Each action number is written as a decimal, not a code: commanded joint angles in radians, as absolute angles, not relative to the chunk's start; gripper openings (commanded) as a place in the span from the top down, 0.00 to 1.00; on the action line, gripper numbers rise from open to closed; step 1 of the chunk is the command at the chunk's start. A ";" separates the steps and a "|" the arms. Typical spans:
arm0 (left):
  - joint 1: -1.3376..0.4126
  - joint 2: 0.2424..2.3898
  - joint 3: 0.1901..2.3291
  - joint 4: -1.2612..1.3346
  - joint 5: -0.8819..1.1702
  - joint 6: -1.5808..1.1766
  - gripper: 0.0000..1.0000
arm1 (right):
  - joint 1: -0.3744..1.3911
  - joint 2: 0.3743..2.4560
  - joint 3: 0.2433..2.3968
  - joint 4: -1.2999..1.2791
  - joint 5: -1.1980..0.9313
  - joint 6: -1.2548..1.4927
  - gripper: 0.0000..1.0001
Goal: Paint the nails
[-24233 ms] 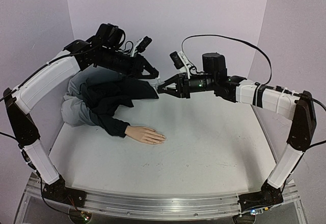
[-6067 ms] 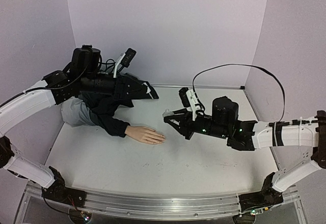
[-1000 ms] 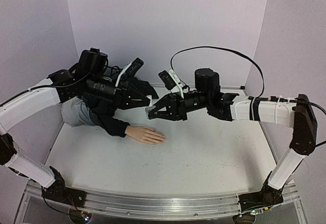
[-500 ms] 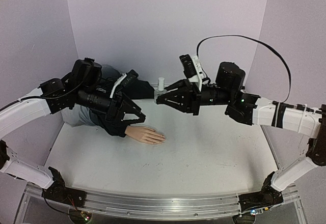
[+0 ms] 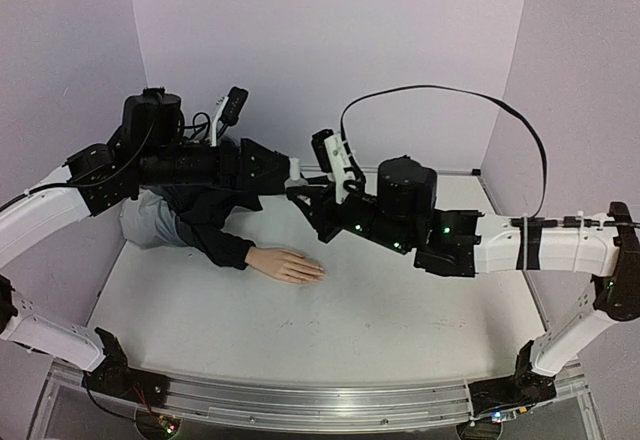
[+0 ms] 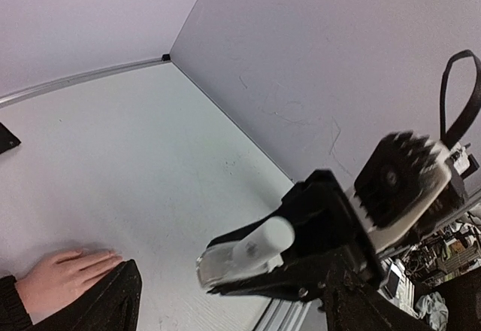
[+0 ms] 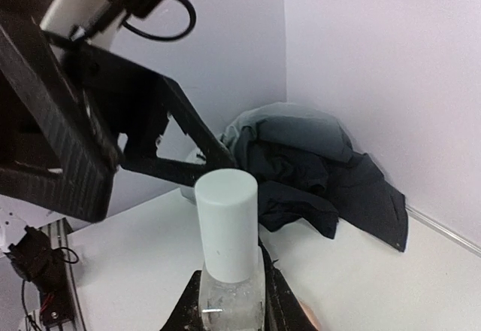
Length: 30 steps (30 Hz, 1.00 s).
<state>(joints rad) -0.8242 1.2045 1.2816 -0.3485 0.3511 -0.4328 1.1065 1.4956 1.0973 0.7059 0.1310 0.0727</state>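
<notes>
My right gripper [image 5: 300, 197] is shut on a small clear bottle [image 5: 294, 171] with a white cap and holds it in the air above the table's back left. In the right wrist view the glass body sits between the right gripper [image 7: 229, 306] fingers, cap [image 7: 225, 218] up. My left gripper [image 5: 283, 173] is open, its tips close by the cap. Both left fingers show at the bottom of the left wrist view, apart from the bottle [image 6: 244, 257]. The peach mannequin hand [image 5: 290, 263] lies flat below, its nails [image 5: 319, 272] too small to make out.
A heap of dark and grey clothing [image 5: 170, 215] with the dark sleeve [image 5: 225, 247] lies at the back left by the wall. The white table [image 5: 400, 310] is walled by lilac panels. A black cable [image 5: 450, 95] arcs above the right arm.
The left gripper opened, dropped toward the sleeve, then rose back to the bottle's cap. The right gripper held the bottle up, then moved it a little left.
</notes>
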 commanded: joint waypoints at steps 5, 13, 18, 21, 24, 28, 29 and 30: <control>-0.837 1.234 1.348 -0.286 0.247 -0.407 0.24 | 1.150 1.586 1.243 0.703 0.365 0.017 1.00; -0.839 1.264 1.367 -0.287 0.213 -0.385 0.52 | 1.167 1.625 1.279 0.700 0.349 0.009 1.00; -0.840 1.271 1.371 -0.287 0.216 -0.376 0.60 | 1.172 1.640 1.291 0.699 0.351 0.008 1.00; -0.842 1.275 1.369 -0.287 0.223 -0.375 0.67 | 1.172 1.640 1.293 0.699 0.352 0.009 1.00; -0.849 1.285 1.367 -0.287 0.234 -0.377 0.71 | 1.172 1.641 1.301 0.699 0.347 0.008 1.00; -0.864 1.293 1.357 -0.287 0.240 -0.367 0.81 | 1.172 1.647 1.311 0.699 0.346 0.008 1.00; -0.867 1.291 1.353 -0.287 0.241 -0.362 0.84 | 1.172 1.647 1.314 0.699 0.346 0.009 1.00; -0.870 1.290 1.348 -0.287 0.245 -0.357 0.86 | 1.172 1.646 1.315 0.700 0.345 0.009 1.00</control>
